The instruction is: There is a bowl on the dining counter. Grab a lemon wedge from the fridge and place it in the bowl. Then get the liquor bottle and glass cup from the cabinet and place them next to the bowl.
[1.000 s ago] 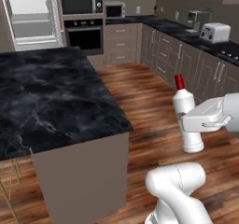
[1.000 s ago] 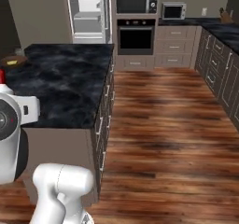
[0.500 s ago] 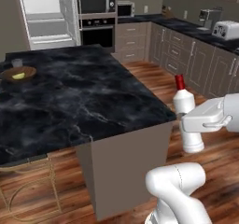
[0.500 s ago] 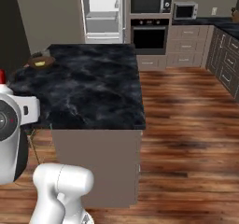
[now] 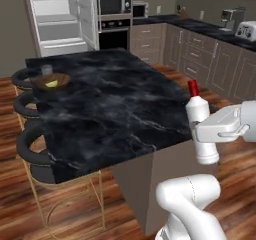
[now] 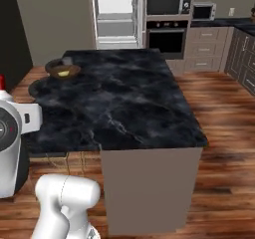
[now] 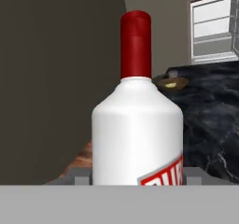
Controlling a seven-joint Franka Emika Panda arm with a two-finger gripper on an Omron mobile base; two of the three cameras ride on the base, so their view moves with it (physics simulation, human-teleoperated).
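While upright, the bottle (image 5: pixel 202 126) sits clamped in the gripper (image 5: pixel 216 132).
White body, narrow neck, red cap, red-edged label low down.

Both base views behind arm, sharing dining counter (image 5: pixel 115 104); hand view close on liquor bottle (image 7: pixel 137 134).

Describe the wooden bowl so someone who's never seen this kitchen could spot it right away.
Find the long black marble dining counter with white veins in the middle of the kitchen. At its far end toward the open fridge, on the side lined with round dark stools, sits the bowl: wide, shallow, brown wood, a yellow lemon wedge inside, beside a short glass cup.
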